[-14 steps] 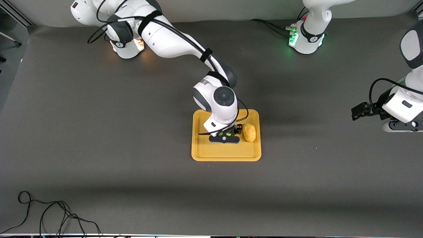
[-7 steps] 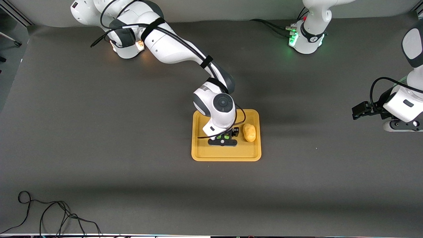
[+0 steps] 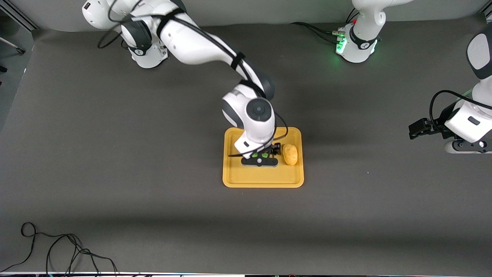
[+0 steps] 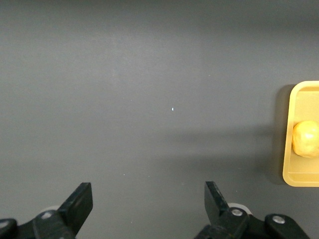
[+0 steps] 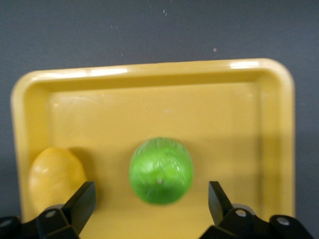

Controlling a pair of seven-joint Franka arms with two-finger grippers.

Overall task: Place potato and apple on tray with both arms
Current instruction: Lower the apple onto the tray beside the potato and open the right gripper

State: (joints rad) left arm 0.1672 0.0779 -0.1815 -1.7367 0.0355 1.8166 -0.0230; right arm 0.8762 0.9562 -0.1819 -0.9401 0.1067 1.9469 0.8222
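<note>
- Front view: I see the tray (image 3: 263, 179) mid-table with the potato (image 3: 290, 154) in it, just beside the right gripper (image 3: 260, 161), toward the left arm's end. The apple is mostly hidden under that gripper here. Since half a second ago the right wrist has lifted a little; potato and tray have not shifted.
- Front view: the left gripper (image 3: 417, 130) waits over bare table, well apart from the tray.
- Left wrist view: my left gripper (image 4: 148, 205) is spread wide with nothing between its fingers; the tray's (image 4: 290, 149) edge and potato (image 4: 306, 139) show farther off.
- Right wrist view: the right gripper (image 5: 151, 201) is wide open above the apple (image 5: 161, 170), which sits on the tray (image 5: 149, 74) floor between the fingers, untouched. The potato (image 5: 55, 177) lies beside one finger (image 5: 82, 201).
</note>
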